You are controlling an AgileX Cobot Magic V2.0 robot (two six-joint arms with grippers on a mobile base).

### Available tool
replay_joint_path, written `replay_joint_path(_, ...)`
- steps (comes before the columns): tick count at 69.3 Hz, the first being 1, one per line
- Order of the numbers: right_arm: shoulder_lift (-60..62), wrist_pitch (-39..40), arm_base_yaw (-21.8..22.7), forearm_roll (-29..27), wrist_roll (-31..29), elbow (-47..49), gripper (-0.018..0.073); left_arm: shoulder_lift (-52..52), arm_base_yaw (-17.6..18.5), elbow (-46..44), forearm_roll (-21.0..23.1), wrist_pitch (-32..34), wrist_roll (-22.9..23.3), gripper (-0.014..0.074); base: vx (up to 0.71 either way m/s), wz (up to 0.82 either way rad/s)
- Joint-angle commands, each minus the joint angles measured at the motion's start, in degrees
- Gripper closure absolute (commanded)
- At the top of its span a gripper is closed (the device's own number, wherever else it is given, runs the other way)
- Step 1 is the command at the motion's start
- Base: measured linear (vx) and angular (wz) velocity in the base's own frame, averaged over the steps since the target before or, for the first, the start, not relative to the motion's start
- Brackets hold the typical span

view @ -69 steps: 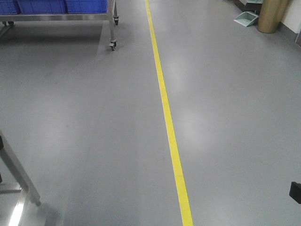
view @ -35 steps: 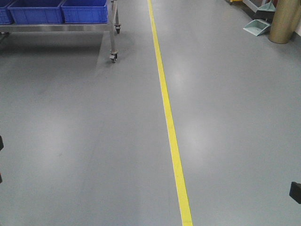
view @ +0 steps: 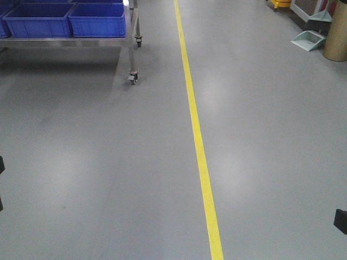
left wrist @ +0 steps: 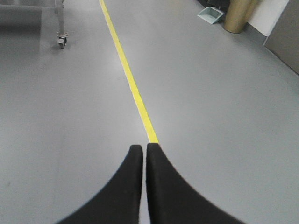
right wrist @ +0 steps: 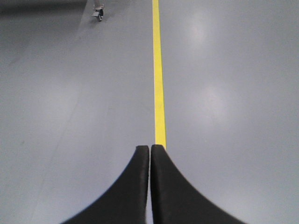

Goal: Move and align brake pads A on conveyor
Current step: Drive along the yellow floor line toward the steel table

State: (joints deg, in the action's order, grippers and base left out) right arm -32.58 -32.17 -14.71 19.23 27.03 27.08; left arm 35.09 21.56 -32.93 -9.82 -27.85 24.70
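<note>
At the bottom centre of the left wrist view, the left gripper [left wrist: 144, 147] has its curved black jaws pressed together with nothing between them. The right gripper [right wrist: 150, 148] shows the same at the bottom centre of its own view. Beneath both lies a smooth grey floor [view: 97, 162], crossed from bottom to top by a painted yellow line [view: 200, 151]. Farther off, in the upper left of the front view, a steel-framed trolley [view: 132, 38] stands on small caster wheels [view: 132, 79] and carries blue plastic crates [view: 97, 21]. In the upper right corner a pale green dustpan [view: 309, 39] lies beside a tan upright cylinder [view: 337, 40]. No view shows the brake pads or the conveyor.
</note>
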Motion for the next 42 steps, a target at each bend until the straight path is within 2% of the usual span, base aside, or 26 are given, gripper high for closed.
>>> replay_joint_path(1, -0.16, 3.32, 0.44, 1.17, -0.33, 1.42, 0.0569, 0.04, 0.36, -1.24, -0.37, 3.76, -0.15, 0.0603, 0.3, 0.18)
replay_joint_path(20, -0.16, 3.32, 0.44, 1.17, -0.33, 1.42, 0.0569, 0.04, 0.36, -1.24, -0.37, 3.76, -0.15, 0.0603, 0.23, 0.35)
replay_joint_path(42, -0.16, 3.32, 0.44, 1.17, -0.33, 1.42, 0.0569, 0.04, 0.36, -1.24, -0.37, 3.76, -0.15, 0.0603, 0.13, 0.76)
